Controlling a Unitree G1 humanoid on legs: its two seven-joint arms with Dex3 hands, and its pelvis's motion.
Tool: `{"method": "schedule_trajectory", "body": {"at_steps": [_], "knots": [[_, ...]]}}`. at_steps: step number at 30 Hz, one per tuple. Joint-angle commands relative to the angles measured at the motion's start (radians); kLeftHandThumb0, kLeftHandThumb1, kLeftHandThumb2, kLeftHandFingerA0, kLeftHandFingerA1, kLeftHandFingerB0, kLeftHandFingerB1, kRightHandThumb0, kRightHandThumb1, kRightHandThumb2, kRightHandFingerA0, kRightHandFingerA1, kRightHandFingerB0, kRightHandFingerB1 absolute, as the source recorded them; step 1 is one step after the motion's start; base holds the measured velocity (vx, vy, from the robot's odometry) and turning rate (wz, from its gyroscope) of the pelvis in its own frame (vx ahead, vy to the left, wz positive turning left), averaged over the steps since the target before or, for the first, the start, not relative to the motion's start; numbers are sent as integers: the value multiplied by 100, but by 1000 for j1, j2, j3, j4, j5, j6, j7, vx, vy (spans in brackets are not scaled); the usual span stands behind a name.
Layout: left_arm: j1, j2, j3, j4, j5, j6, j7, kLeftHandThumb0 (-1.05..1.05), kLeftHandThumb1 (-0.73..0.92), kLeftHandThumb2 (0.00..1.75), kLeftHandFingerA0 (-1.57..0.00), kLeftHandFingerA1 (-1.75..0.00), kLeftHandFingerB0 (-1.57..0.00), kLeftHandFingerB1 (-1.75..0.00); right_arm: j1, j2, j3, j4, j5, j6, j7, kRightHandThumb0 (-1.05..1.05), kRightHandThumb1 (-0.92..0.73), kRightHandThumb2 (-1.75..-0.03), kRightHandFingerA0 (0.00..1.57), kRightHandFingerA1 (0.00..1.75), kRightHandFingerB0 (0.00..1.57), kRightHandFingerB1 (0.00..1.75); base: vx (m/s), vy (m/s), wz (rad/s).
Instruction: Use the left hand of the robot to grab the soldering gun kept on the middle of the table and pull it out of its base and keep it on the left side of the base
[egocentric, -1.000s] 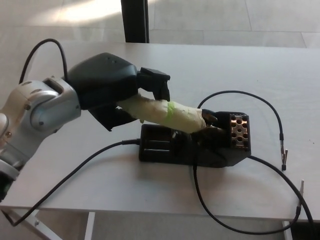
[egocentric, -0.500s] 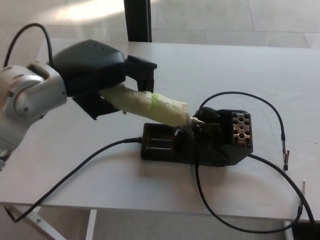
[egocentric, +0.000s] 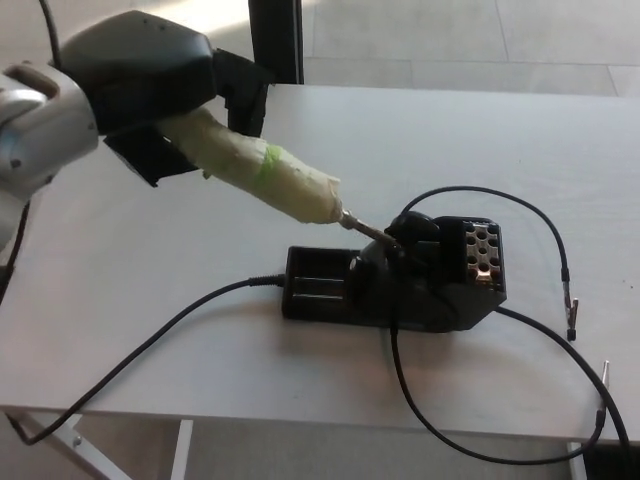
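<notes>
The base (egocentric: 400, 285) sits mid-surface (egocentric: 150, 280), the soldering gun (egocentric: 265, 178) slanting up-left from its holder into the left robot hand (egocentric: 150, 90) above the surface's left rear, cables (egocentric: 540, 225) looping right and forward.

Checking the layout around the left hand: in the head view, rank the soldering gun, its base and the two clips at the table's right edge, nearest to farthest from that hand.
1. Soldering gun, held in the left hand.
2. Base, mid-table, right of the hand.
3. Clips, far right edge.
</notes>
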Motion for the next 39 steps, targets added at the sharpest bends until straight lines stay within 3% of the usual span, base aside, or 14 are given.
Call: {"method": "schedule_trajectory", "body": {"at_steps": [1,7,10,16,17,18,24,31,33,35,36,37,38,39], "knots": [[80,61,75,-52,-26,27,-3,-10,61,96,-88,-175,-69,-169,8,-23,-9,2,15,-4,19,-105,-91,-81,157,99,51,150,0,0,0],[223,142,174,-47,-46,-27,29,-2,55,101,-88,-175,-76,-160,1,-24,-9,4,13,-1,21,-105,-92,-79,157,97,62,149,0,0,0],[297,149,212,-43,-69,-1,32,-4,61,99,-84,-175,-72,-160,4,-23,-13,8,17,-1,31,-105,-92,-78,154,97,56,144,0,0,0],[498,52,297,-45,-138,67,74,-5,60,103,-87,-174,-72,-158,10,-21,-10,-3,17,7,32,-105,-92,-83,151,102,51,145,0,0,0],[520,34,302,-49,-147,80,74,-5,60,105,-89,-173,-72,-159,9,-20,-10,-3,17,7,33,-104,-73,-132,144,113,67,119,0,0,0],[555,6,297,-54,-140,97,81,-12,60,106,-97,-163,-76,-150,9,-19,-11,-1,18,6,33,-102,-89,-86,156,99,64,141,0,0,0],[675,-168,244,-70,-137,163,119,-15,56,115,-84,-175,-73,-158,4,-16,-13,10,18,4,39,-105,-92,-76,156,93,61,143,0,0,0],[675,-194,200,-62,-102,106,157,-14,62,112,-87,-167,-71,-155,0,-13,-21,7,26,2,51,-105,-88,-84,156,95,60,147,0,0,0],[675,-204,195,-70,-77,110,197,-10,66,105,-90,-164,-75,-139,-2,-13,-25,0,30,5,48,-105,-88,-85,157,96,66,152,0,0,0],[661,-185,174,-66,-2,98,249,-16,79,74,-96,-126,-60,-74,-6,-18,-11,-8,16,13,35,-104,-89,-91,157,99,71,146,0,0,0],[658,-161,155,-95,42,136,230,-28,79,63,-75,-100,-47,-54,-5,-18,-14,-12,20,16,40,-104,-88,-90,155,100,69,144,0,0,0],[658,-158,151,-99,47,141,231,-28,79,63,-75,-100,-47,-54,-5,-18,-14,-13,21,17,40,-104,-88,-90,155,100,69,144,0,0,0],[650,-138,142,-96,63,122,229,-29,68,60,-73,-76,-37,-46,-6,-17,-18,-13,25,19,40,-105,-67,-122,150,113,76,128,0,0,0],[646,-127,134,-95,70,115,231,-29,68,60,-73,-76,-37,-46,-7,-17,-20,-13,27,21,40,-105,-67,-122,150,113,76,128,0,0,0]]}}
